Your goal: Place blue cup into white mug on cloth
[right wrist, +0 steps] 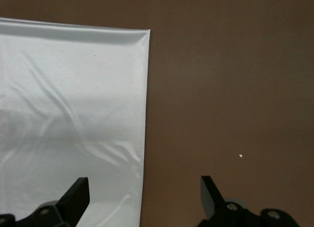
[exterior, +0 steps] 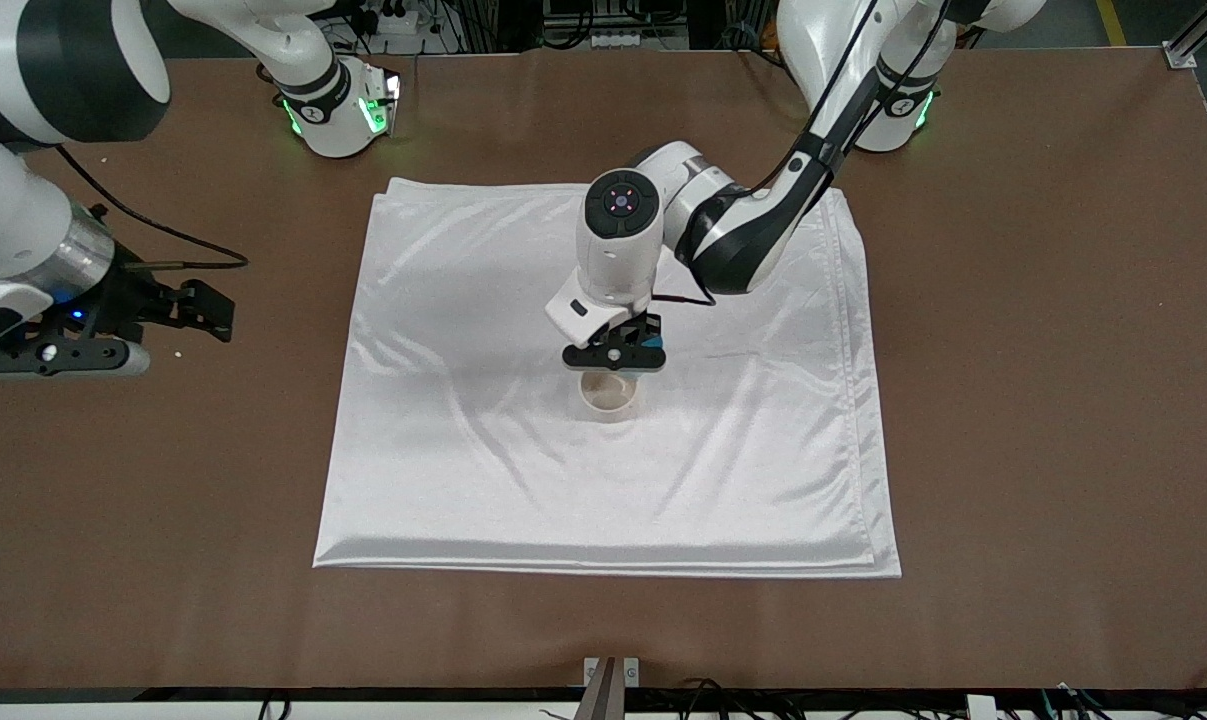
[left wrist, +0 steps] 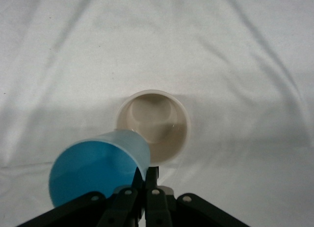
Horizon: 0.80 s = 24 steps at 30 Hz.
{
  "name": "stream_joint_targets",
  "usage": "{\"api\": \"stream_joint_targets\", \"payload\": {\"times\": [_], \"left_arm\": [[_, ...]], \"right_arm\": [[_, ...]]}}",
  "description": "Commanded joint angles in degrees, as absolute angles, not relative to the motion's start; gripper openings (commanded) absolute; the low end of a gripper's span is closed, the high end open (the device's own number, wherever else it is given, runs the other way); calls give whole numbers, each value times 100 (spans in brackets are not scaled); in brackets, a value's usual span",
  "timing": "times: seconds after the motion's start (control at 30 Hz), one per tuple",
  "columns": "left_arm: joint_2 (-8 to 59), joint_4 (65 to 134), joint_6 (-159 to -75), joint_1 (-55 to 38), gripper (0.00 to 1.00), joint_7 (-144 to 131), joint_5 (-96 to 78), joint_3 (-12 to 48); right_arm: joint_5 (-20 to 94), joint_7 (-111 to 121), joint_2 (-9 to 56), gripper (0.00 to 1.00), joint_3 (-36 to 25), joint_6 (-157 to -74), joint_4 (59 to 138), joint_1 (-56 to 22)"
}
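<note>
While largely hidden in front view, the blue cup [left wrist: 98,163] is seen clamped, tilted, by the left gripper [left wrist: 142,180] over the white mug [left wrist: 154,126]; the right gripper [right wrist: 144,195], parted and empty, moves over the bench [right wrist: 221,89].

Front view: high camera facing both arm bases, covering the whole table [exterior: 1013,400]. Left wrist view: close, looking straight down on the cloth [left wrist: 235,50]. Right wrist view: close, looking down on the cloth's edge and bare table. All three views share the cloth.

A robotics lab: two arm bases bolted to a brown table [exterior: 1043,400], cables [exterior: 723,690] along its edge.
</note>
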State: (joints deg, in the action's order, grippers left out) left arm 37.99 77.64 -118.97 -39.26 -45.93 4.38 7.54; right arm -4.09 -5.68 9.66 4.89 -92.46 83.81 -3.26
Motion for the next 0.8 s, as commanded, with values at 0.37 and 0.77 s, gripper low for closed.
{"api": "stream_joint_targets", "payload": {"times": [0.37,0.77], "left_arm": [[4298,7339,-12269,-4359,0,-4904,589,378],[4430,7339,-12507,-4351,0,-4896,589,360]], "right_arm": [[-158,-264,334,100,571,-9642,9255,193],[-158,290,334,100,580,-9650,9150,545]]}}
